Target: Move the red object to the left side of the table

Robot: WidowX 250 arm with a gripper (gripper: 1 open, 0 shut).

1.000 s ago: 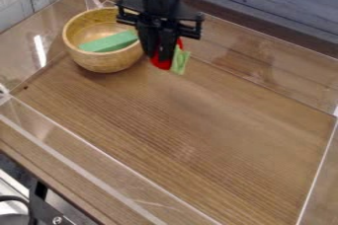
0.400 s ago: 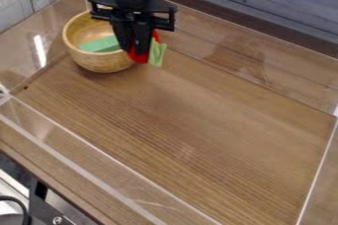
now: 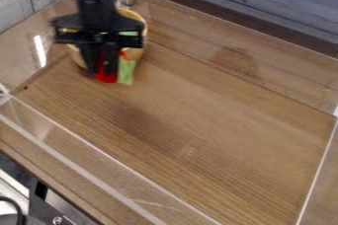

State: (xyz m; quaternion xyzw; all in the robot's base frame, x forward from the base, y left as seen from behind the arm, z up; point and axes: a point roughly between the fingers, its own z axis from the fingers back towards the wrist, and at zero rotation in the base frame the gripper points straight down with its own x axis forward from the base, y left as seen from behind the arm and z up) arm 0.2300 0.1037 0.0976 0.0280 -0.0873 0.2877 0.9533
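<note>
My gripper (image 3: 106,68) points down over the left part of the brown wood-grain table (image 3: 211,120), just above its surface. It is shut on the red object (image 3: 102,71), a small glossy red toy fruit. The fruit's light-green leafy end (image 3: 128,69) sticks out to the right of the black fingers. Motion blur softens the arm.
The tan wooden bowl (image 3: 137,24) stands right behind the arm and is mostly hidden by it. Low clear acrylic walls (image 3: 93,175) border the table, and the left wall (image 3: 34,51) is close to the gripper. Bare tabletop stretches to the right and toward the front.
The gripper carried the red object leftward and toward the front, from the right of the bowl to in front of it. The wrist rolled on the way, and the grip stayed shut.
</note>
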